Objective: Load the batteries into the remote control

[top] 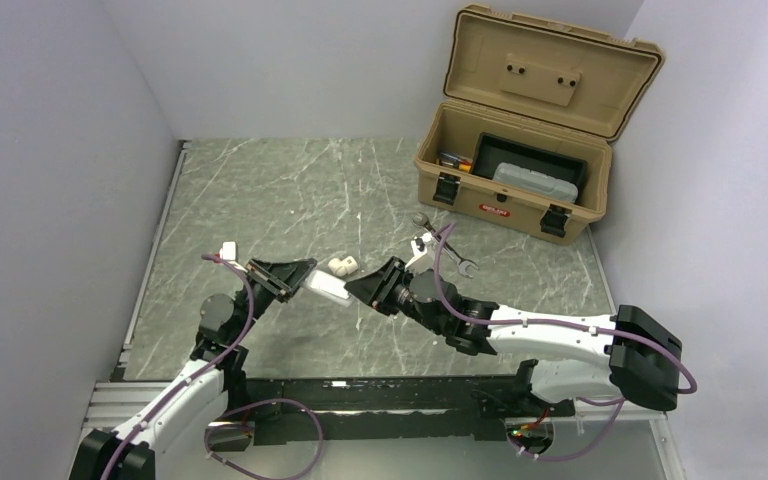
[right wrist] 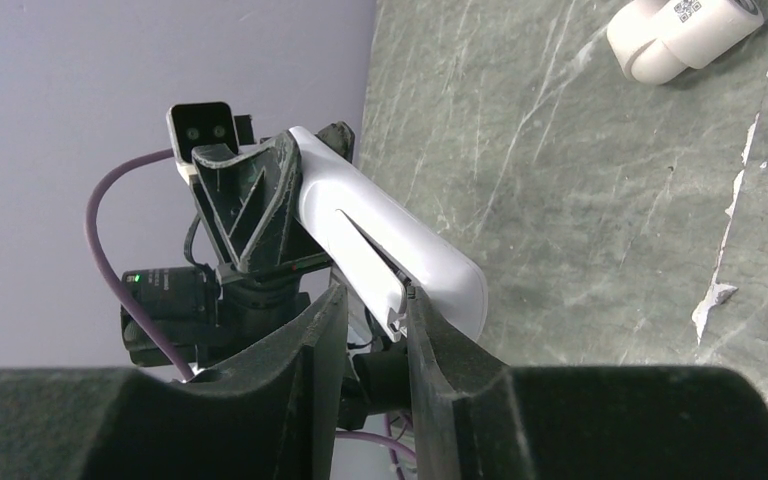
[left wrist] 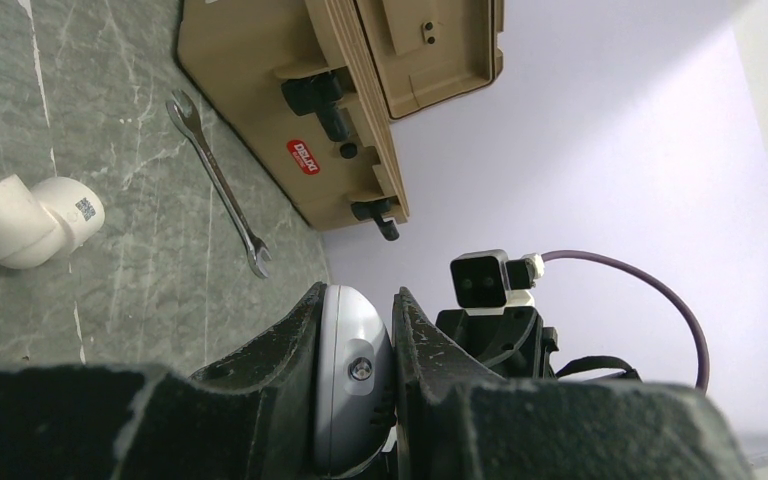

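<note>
The white remote control (top: 332, 291) hangs above the table between both arms. My left gripper (top: 310, 278) is shut on one end of it, and in the left wrist view that rounded end (left wrist: 350, 350) sits clamped between the two fingers of the left gripper (left wrist: 358, 295). In the right wrist view the remote control (right wrist: 400, 235) shows its back, with a long slot and a loose white lip (right wrist: 392, 312) at the near end. My right gripper (right wrist: 374, 295) stands partly open around that lip. Only its right finger touches the remote. The batteries are out of view.
A white pipe fitting (top: 342, 266) lies on the marble table just behind the remote. A silver wrench (top: 447, 245) lies behind my right wrist. An open tan toolbox (top: 500, 195) stands at the back right. Walls close in on the left, back and right.
</note>
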